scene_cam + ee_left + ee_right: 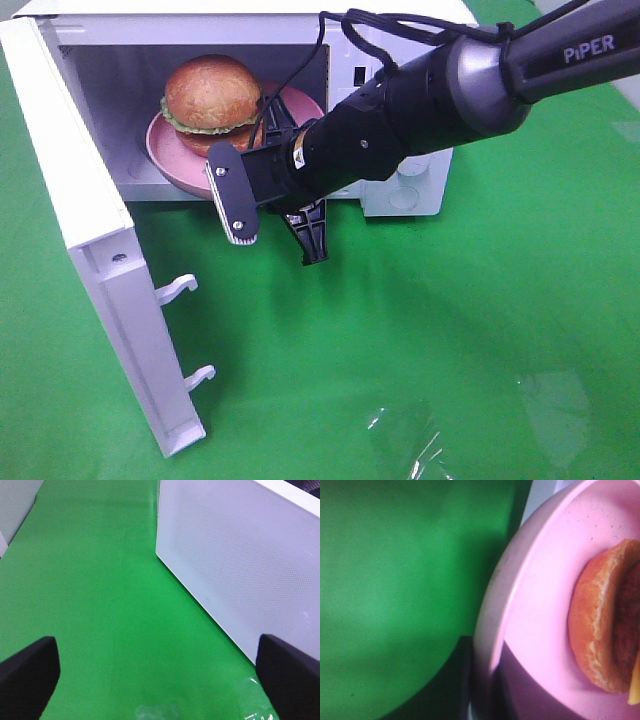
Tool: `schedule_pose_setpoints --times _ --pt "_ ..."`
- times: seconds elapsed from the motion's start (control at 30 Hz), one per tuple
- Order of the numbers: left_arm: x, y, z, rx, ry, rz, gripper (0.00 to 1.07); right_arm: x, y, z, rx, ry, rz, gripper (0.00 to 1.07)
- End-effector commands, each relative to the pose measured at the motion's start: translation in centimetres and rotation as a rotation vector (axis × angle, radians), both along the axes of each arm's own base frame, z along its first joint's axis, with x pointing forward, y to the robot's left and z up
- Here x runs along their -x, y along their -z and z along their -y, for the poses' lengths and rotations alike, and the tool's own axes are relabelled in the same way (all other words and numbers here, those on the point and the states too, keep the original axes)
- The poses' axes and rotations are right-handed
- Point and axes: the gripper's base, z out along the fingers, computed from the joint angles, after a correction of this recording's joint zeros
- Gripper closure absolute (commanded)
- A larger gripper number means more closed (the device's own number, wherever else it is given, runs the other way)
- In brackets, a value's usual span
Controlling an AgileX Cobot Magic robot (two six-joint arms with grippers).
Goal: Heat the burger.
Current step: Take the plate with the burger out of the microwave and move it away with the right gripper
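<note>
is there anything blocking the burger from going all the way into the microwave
Nothing visible. The burger sits on the pink plate, already partly inside the microwave; its door is swung wide open and the cavity behind looks bare. The right gripper is at the plate's front rim.

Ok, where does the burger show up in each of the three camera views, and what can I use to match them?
Exterior high: the burger sits on the pink plate inside the open microwave, upper left of the picture.
Left wrist: not in it; only green cloth and the white microwave door.
Right wrist: at the right edge, bun side on, resting on the plate.
Shared landmark: the pink plate, in the exterior and right wrist views.
</note>
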Motion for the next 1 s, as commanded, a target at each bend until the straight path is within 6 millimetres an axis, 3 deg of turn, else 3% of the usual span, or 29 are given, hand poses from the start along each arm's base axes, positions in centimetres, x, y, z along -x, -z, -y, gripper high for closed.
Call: schedule_pose_setpoints --times 0.03,0.37,1.0 --pt "0.2 0.1 0.0 0.006 0.002 0.019 0.08 0.4 -2.2 0.8 -0.079 0.017 0.043 1.07" --pt "0.2 0.1 0.0 0.006 0.002 0.019 0.08 1.7 -3.3 2.8 -0.073 0.009 0.034 1.07" --pt "0.2 0.1 0.0 0.006 0.002 0.019 0.08 6.3 -4.9 6.2 -0.072 0.01 -0.009 1.07"
